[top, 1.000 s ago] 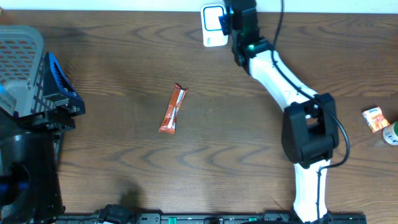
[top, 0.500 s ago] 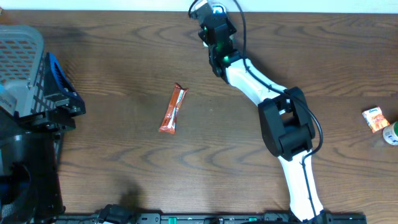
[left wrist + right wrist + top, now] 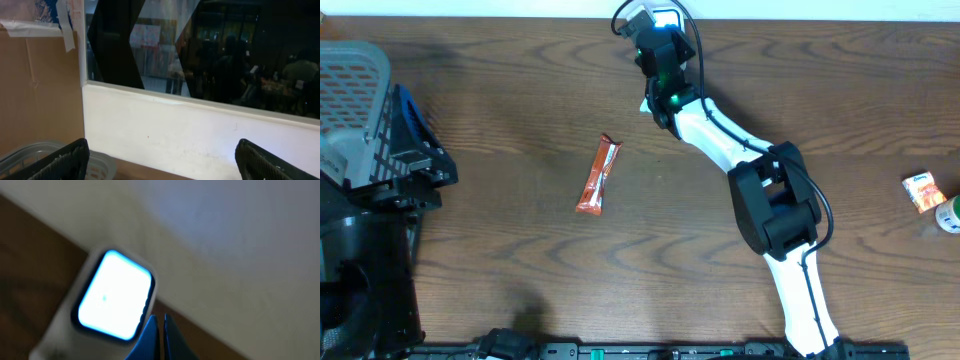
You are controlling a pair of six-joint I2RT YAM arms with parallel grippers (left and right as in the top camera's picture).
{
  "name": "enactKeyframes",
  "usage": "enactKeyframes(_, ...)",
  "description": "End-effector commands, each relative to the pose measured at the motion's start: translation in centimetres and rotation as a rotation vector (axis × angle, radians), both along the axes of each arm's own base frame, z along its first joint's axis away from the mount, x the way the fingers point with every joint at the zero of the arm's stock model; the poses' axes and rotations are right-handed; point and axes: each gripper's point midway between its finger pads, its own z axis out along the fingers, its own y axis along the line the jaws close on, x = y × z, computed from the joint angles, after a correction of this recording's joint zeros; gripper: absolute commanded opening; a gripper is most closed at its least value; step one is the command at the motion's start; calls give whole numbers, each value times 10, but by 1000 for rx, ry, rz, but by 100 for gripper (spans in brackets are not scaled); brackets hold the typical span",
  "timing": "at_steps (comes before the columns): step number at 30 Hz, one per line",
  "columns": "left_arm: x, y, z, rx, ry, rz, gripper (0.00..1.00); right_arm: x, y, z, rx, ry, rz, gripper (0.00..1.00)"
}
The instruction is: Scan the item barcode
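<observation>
The snack bar (image 3: pixel 598 176) lies alone on the table (image 3: pixel 520 290), and nobody is holding it.

The right gripper (image 3: pixel 159 325) is closed tight with nothing in it. Its tips sit very near the scanner (image 3: pixel 114 297), whose window glows bright, so it may be there to nudge or turn the scanner toward the bar. The left gripper (image 3: pixel 162 156) has its jaws wide apart and empty, up by the basket (image 3: pixel 350 70), probably ready to grab. The bar is well apart from both, so no scan can happen yet.
</observation>
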Motion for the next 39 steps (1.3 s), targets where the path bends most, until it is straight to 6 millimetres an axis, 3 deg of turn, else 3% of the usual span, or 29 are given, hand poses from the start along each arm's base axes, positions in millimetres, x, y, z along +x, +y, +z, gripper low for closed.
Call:
enactKeyframes(1,0,1,0,-8,-2,3,93,-19,10,14,56,9,-73,2)
enactKeyframes(7,1,1,-1,-7,-1,4,93,-62,31,-17,113,246,-14,60)
enactKeyframes(10,1,1,-1,2,3,5,94,-78,35,-34,73,342,14,75)
enactKeyframes(18,1,1,-1,8,6,6,93,-78,25,-52,60,448,103,77)
enactKeyframes(24,1,1,-1,7,6,6,93,-84,21,-82,58,539,120,77)
enactKeyframes(28,1,1,-1,7,6,6,93,-97,28,-97,26,586,132,77)
enactKeyframes(34,1,1,-1,8,6,6,93,-107,40,-100,-6,592,144,77)
enactKeyframes(39,1,1,-2,8,6,6,93,-105,22,-120,-73,601,77,77)
